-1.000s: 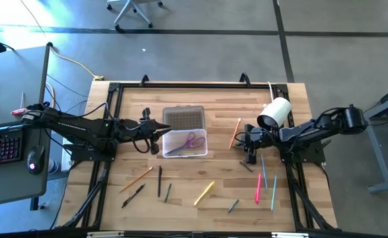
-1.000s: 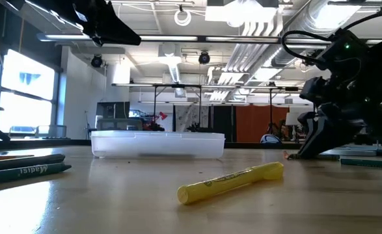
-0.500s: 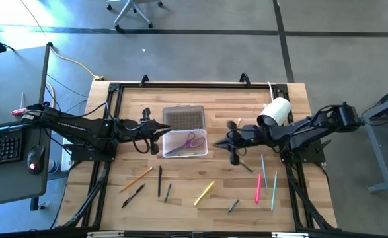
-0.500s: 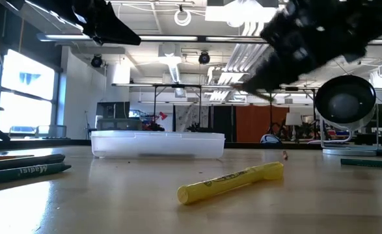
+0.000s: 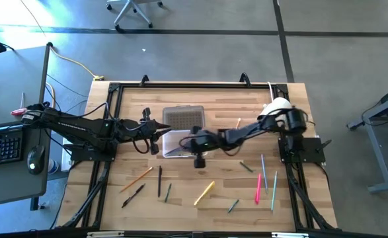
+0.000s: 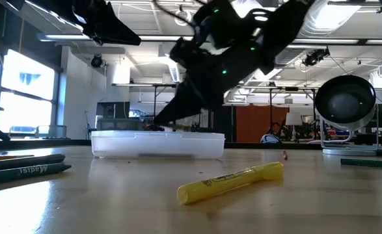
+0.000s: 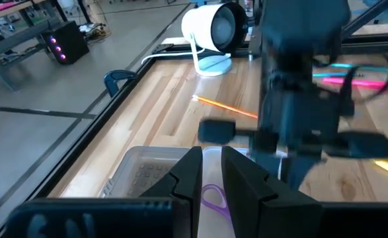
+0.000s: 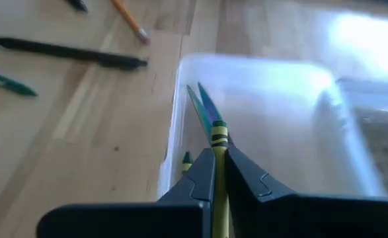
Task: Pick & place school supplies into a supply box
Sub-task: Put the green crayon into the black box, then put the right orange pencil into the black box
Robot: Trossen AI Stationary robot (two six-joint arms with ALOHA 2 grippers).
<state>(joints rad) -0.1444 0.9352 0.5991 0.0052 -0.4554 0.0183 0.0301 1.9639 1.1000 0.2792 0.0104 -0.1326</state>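
Observation:
The supply box (image 5: 185, 143) is a clear case on the wood table, its lid (image 5: 184, 119) lying open on the far side. Inside it lie scissors, their blades (image 8: 200, 102) showing, and a pencil tip (image 8: 187, 158). My right gripper (image 5: 195, 142) hangs over the box, shut on a thin yellow pencil with black bands (image 8: 219, 135). My left gripper (image 5: 155, 135) hovers just left of the box, its fingers (image 7: 210, 178) a little apart with nothing between them. Loose pens and pencils lie on the table's near half. My right gripper pinches the yellow pencil between its two fingers, and the pencil's black-banded end (image 8: 219, 132) sticks out past the fingertips. The pencil lies along the fingers. They come from the table's right, slanting down. The pencil is lifted clear, over the box's open tray.
A white cylindrical object (image 5: 277, 109) stands at the back right. A yellow marker (image 5: 204, 192), an orange pencil (image 5: 136, 178), black pens (image 5: 159, 180), a pink pen (image 5: 258, 187) and a light blue one (image 5: 273, 192) lie toward the near edge. Another orange pencil (image 5: 238, 123) lies right of the box.
My right gripper has swept from the table's right side toward its left, rising a little, and now hangs over the supply box with the pencil still between its shut fingers.

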